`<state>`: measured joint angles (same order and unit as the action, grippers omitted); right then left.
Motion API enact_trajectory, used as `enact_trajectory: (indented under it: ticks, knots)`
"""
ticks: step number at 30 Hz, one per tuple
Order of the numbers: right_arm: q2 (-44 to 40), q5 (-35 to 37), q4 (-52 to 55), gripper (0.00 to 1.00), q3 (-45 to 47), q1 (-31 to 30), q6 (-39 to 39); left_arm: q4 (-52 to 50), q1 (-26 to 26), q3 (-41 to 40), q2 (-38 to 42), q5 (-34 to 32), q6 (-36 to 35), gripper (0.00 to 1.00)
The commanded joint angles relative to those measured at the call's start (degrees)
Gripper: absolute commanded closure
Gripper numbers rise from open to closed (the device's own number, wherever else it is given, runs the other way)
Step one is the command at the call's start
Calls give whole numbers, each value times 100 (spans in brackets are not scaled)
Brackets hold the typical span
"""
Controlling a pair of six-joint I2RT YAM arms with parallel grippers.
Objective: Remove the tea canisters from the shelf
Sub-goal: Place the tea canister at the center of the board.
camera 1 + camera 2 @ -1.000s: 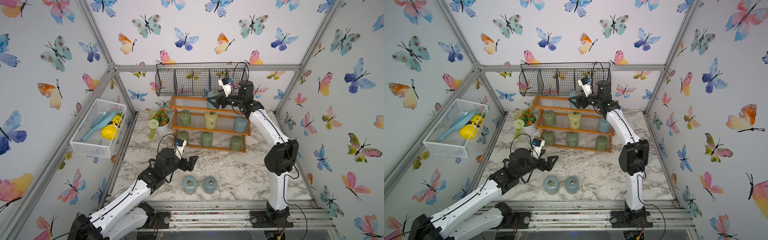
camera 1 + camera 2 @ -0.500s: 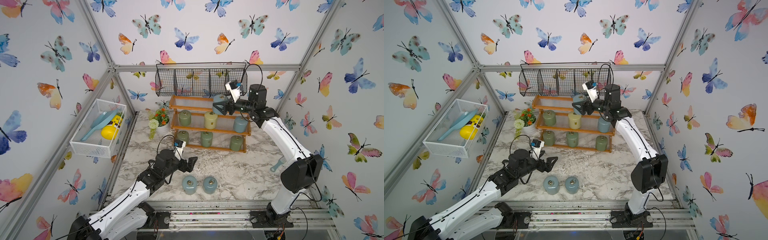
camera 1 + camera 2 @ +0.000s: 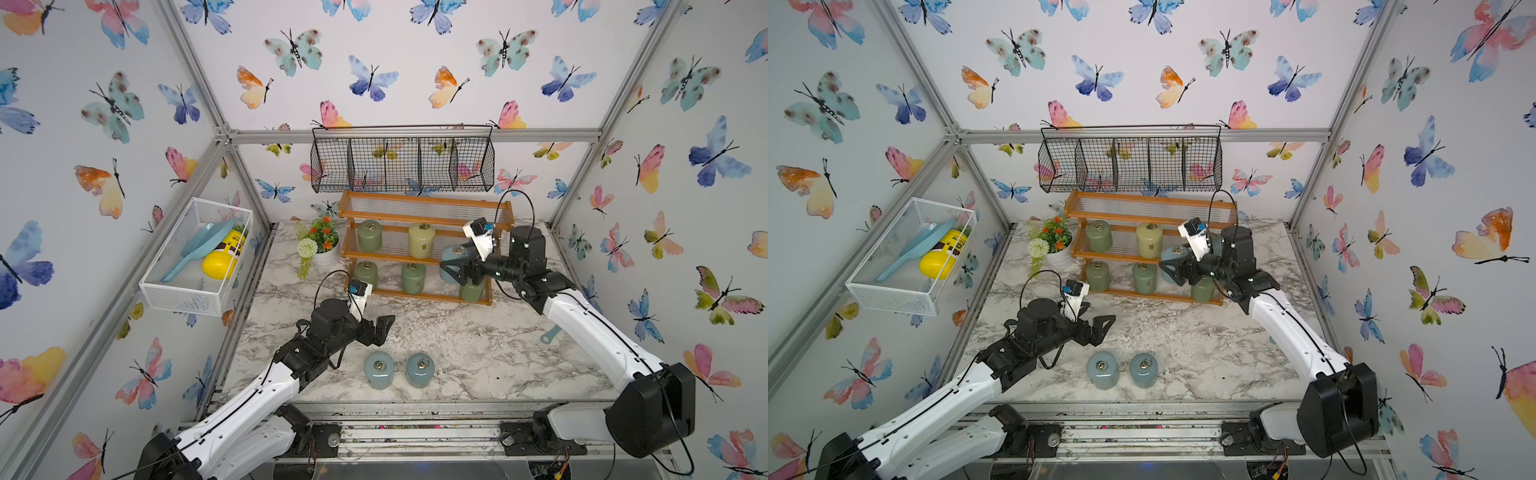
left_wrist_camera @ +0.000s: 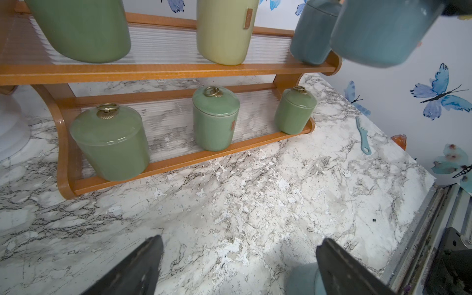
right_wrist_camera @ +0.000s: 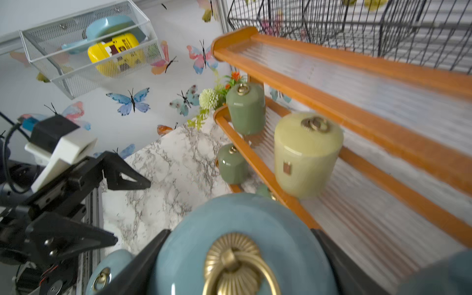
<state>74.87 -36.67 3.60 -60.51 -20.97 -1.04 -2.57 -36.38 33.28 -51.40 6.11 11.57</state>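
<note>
One blue canister (image 3: 450, 254) clasped by right gripper (image 3: 454, 269), partly masking shelf (image 3: 415, 203), left gripper (image 3: 377, 329) agape

Butterfly-papered walls (image 3: 415, 62), aluminium framing (image 3: 540, 135), marble-patterned tabletop (image 3: 478, 353), black wire basket (image 3: 365, 166) high at the back.

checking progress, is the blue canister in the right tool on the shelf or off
Off. The right tool holds the blue canister in the air; the left wrist view shows its base clear of the shelf.

My right gripper (image 3: 453, 265) grips a pale blue canister (image 3: 450, 254) just in front of the shelf (image 3: 424, 203); my left gripper (image 3: 377, 328) hangs open above the marble table (image 3: 478, 353), near 2 standing blue canisters (image 3: 379, 370) (image 3: 419, 370).
</note>
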Motion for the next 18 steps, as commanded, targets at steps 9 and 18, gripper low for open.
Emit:
enact_trajectory:
  ticks: [9,18]
  knots:
    - [-1511,218,-977,21,2078,-11,649,-368,39,269,116,242,-59,2]
    - [-2185,507,-1727,22,3588,-229,1351,-313,35,351,-35,259,-137,2]
